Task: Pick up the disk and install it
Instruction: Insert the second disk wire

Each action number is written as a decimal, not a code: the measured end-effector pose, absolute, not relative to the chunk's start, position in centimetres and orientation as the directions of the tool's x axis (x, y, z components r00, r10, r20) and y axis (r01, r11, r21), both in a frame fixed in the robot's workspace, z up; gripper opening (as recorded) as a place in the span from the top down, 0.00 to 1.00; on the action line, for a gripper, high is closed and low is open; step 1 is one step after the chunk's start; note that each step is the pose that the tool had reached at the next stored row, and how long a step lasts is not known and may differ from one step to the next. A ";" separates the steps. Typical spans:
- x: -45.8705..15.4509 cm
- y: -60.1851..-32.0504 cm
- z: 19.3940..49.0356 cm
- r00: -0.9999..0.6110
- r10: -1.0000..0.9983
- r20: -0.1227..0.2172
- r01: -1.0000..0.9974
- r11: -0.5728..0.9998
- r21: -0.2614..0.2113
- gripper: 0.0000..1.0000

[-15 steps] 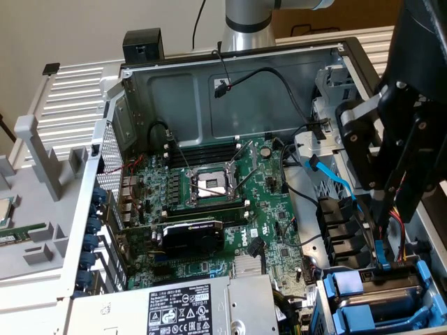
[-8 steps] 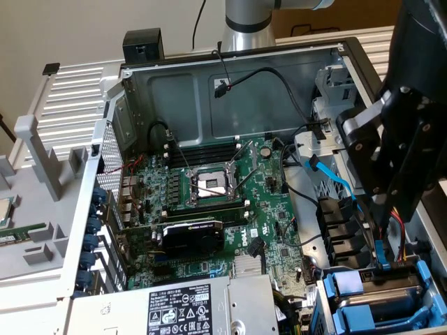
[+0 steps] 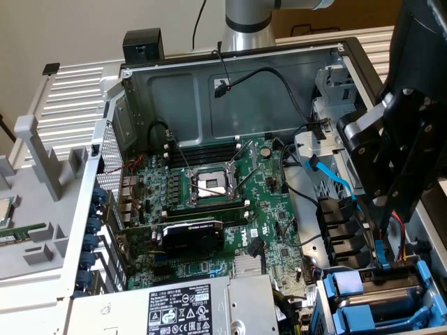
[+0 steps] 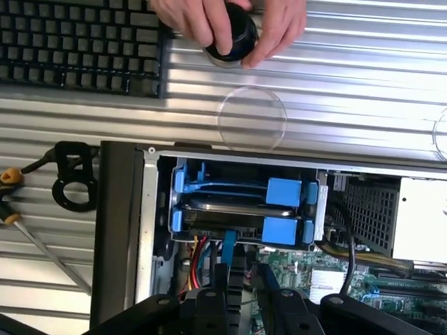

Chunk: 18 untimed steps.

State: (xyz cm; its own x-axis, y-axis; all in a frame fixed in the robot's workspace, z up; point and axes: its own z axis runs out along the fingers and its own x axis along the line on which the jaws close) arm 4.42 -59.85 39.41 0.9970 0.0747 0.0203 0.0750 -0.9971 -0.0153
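I'm hanging my hand [image 3: 383,262] right over the disk [image 3: 387,296], which is sitting in its blue-railed bay at the case's corner; can't tell if I'm pinching anything

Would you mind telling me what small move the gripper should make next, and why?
Probably ease the gripper gently towards the drive bay: the disk already lies between its blue rails, and the fingers sit at its near edge, so a light push would likely seat it.

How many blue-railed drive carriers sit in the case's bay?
2: an upper carrier nearer the case edge, and a lower carrier beside the gripper. Others may be hidden.
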 end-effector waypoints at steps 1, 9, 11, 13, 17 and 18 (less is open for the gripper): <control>4.4 -59.8 39.4 0.997 0.075 0.020 0.075 -0.997 -0.015 0.69; 4.4 -59.8 39.4 0.997 0.075 0.020 0.075 -0.997 -0.015 0.69; 4.4 -59.8 39.4 0.997 0.076 0.020 0.077 -0.997 -0.015 0.69; 4.4 -59.8 39.4 0.995 0.100 0.020 0.101 -0.995 -0.015 0.69; 4.4 -59.8 39.4 0.993 0.113 0.020 0.114 -0.993 -0.015 0.69; 4.4 -59.8 39.4 0.993 0.113 0.020 0.114 -0.993 -0.015 0.69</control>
State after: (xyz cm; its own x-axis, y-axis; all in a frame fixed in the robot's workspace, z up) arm 4.41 -59.85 39.42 0.9934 0.1134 0.0197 0.1137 -0.9934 -0.0154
